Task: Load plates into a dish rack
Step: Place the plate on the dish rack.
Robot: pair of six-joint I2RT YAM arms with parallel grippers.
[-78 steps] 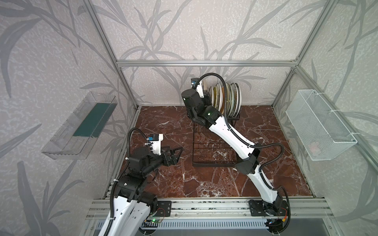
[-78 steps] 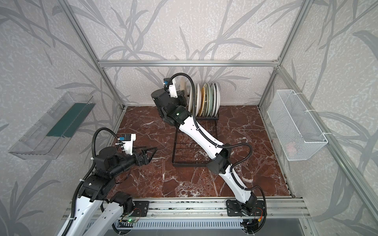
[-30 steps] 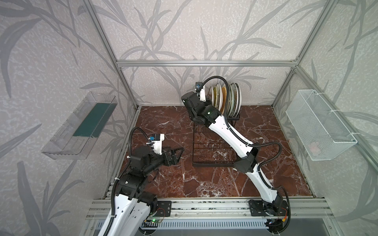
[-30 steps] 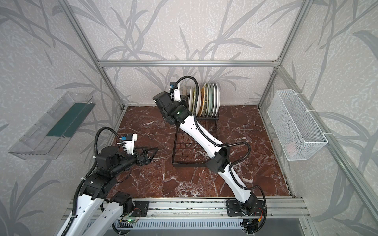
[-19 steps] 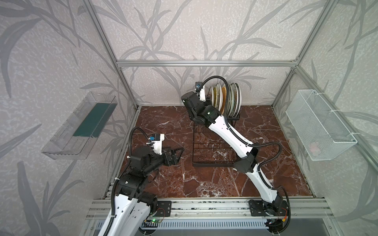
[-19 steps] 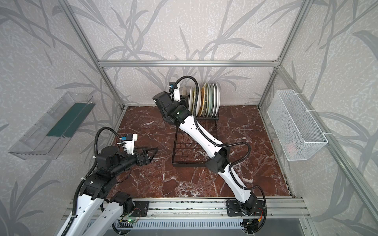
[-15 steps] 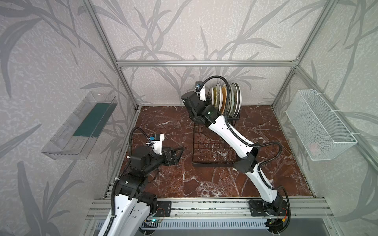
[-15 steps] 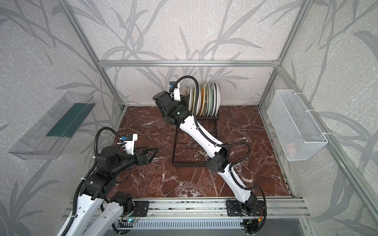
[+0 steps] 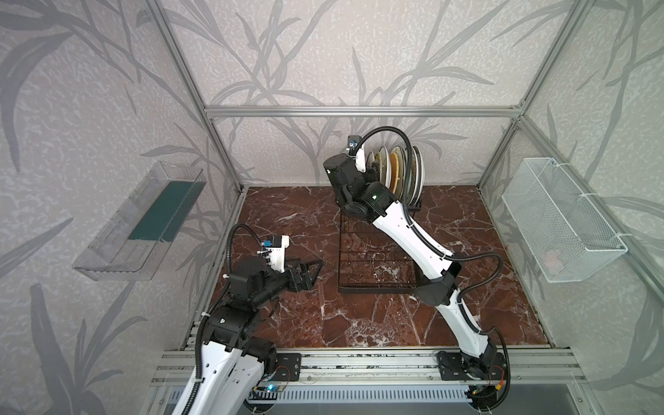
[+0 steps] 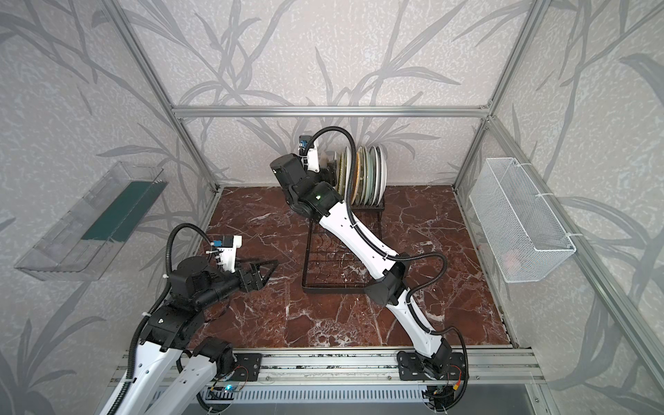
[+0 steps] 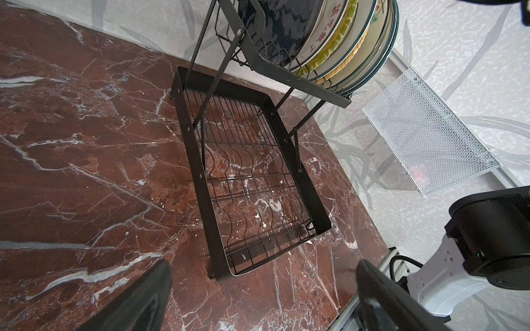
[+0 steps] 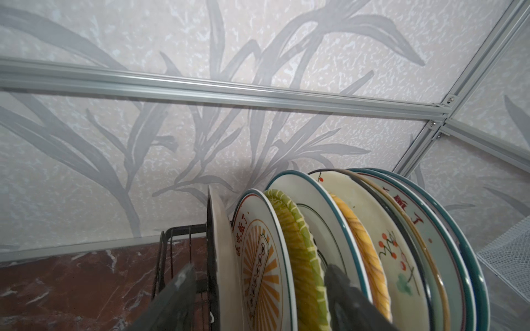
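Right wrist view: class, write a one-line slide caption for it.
Right gripper, jaws open, at the row of plates standing upright in the dish rack.

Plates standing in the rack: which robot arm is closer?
Right. The right arm has its jaws open around the end plates; the left arm hangs well away, beside the rack.

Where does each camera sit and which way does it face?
Both top views: high over the robot's bases, looking down on table, rack, plates; left arm, right arm, left hand, right hand show.
Left wrist: on left arm, facing rack; open left hand's fingers, right arm show.
Right wrist: on right arm, facing plates edge-on; right hand's fingers show.
Shared: every view has rack and plates.
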